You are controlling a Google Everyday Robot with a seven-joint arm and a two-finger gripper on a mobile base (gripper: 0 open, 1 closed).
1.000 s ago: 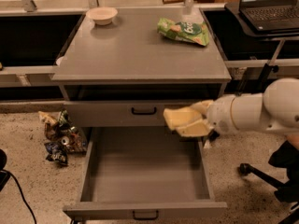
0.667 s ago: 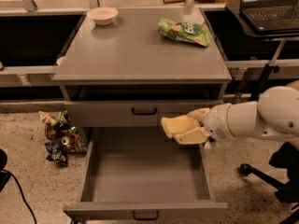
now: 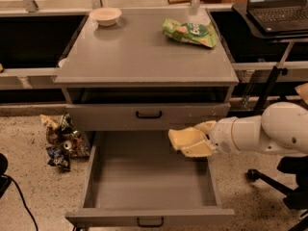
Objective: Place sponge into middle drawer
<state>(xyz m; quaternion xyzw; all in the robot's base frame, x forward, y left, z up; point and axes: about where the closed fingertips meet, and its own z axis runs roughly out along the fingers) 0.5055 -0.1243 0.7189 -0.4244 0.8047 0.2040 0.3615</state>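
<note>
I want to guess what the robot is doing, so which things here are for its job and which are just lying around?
For the job: the sponge, held by the gripper over the right side of the open middle drawer.

Just lying about: the bowl and green snack bag on the cabinet top, the laptop at the right, the crumpled wrappers on the floor.
</note>
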